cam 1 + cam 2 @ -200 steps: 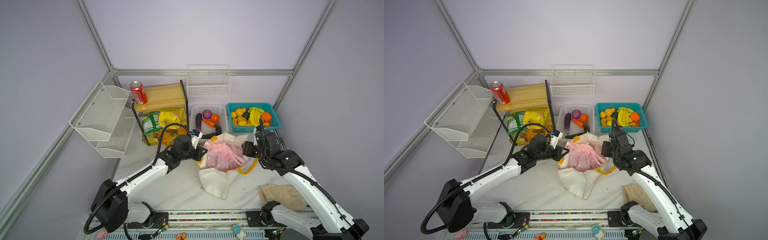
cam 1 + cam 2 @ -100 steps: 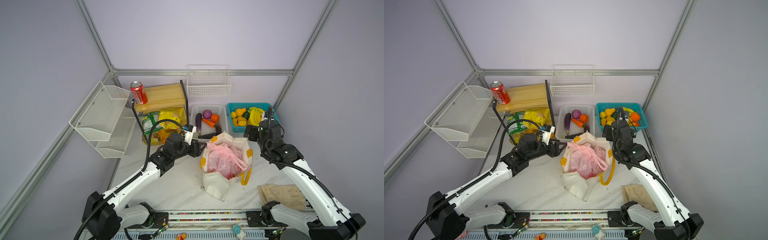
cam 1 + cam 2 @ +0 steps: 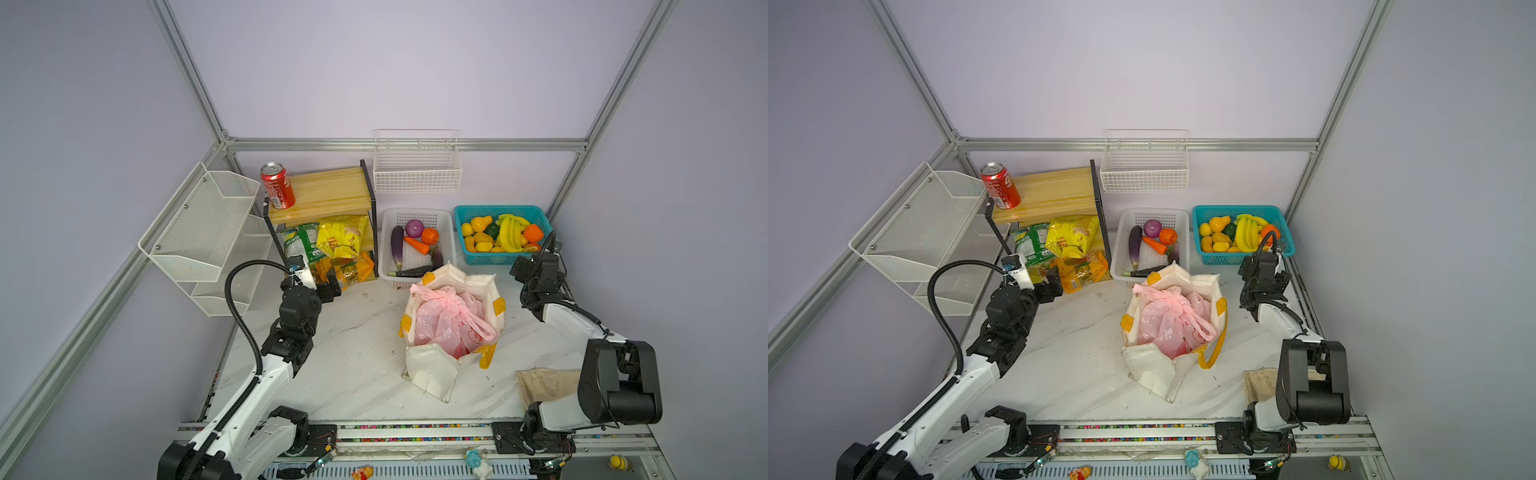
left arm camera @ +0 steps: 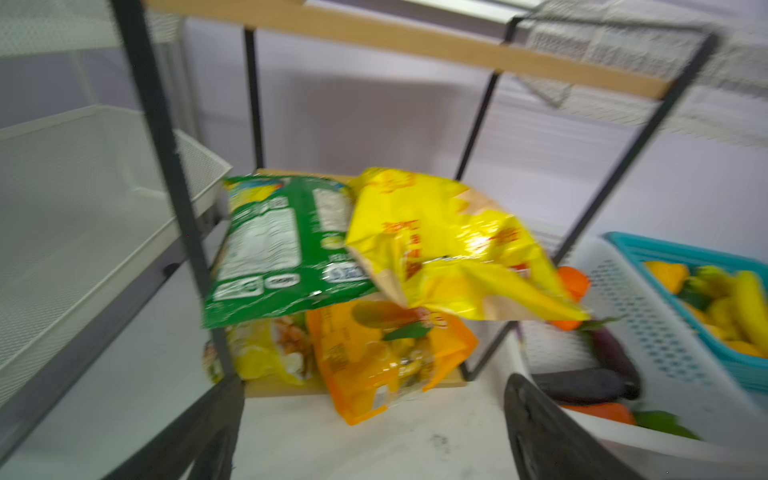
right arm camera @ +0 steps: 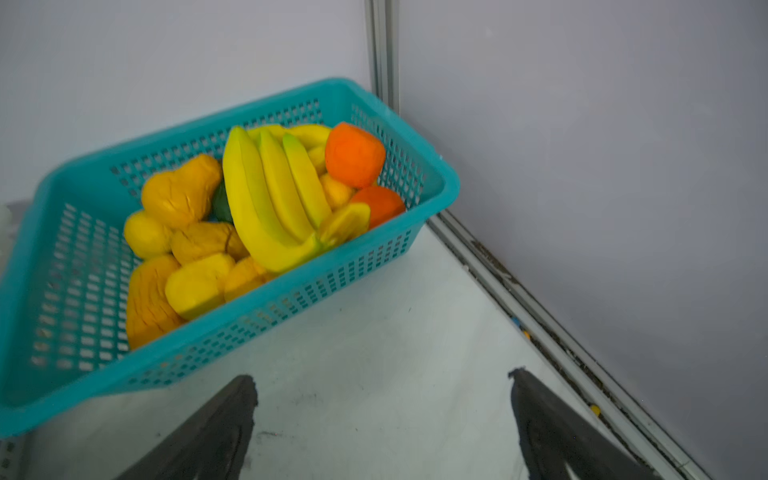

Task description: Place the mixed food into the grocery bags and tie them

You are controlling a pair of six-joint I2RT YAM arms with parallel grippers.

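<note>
We take the tote (image 3: 428,370) as the centre of our dial in both top views, with twelve o'clock toward the back wall. It stands open-mouthed on the table (image 3: 357,357), a strap (image 3: 486,355) hanging over its five-o'clock side. The pink bag (image 3: 446,322) sits inside it, bunched at the top. Something red shows through the plastic, though we cannot tell what it is.

The can (image 3: 277,185) stands upright on the shelf (image 3: 332,193) at ten o'clock, well apart from the tote. The onion (image 3: 414,228) lies in the white basket (image 3: 415,214) at twelve o'clock, just behind the tote.

Our left gripper (image 4: 374,384) hangs at nine o'clock, released, its jaws spread wide with only air between them. It faces the packets (image 4: 436,241) stacked under the shelf's top board. Our right gripper (image 5: 380,376) is at two o'clock, likewise released and empty. It points at the teal basket (image 5: 249,324), which stands at one o'clock with bananas (image 5: 266,199) in it. Both grippers are well apart from the two bags. The cloth (image 3: 540,384) lies at four o'clock near the table's edge.
</note>
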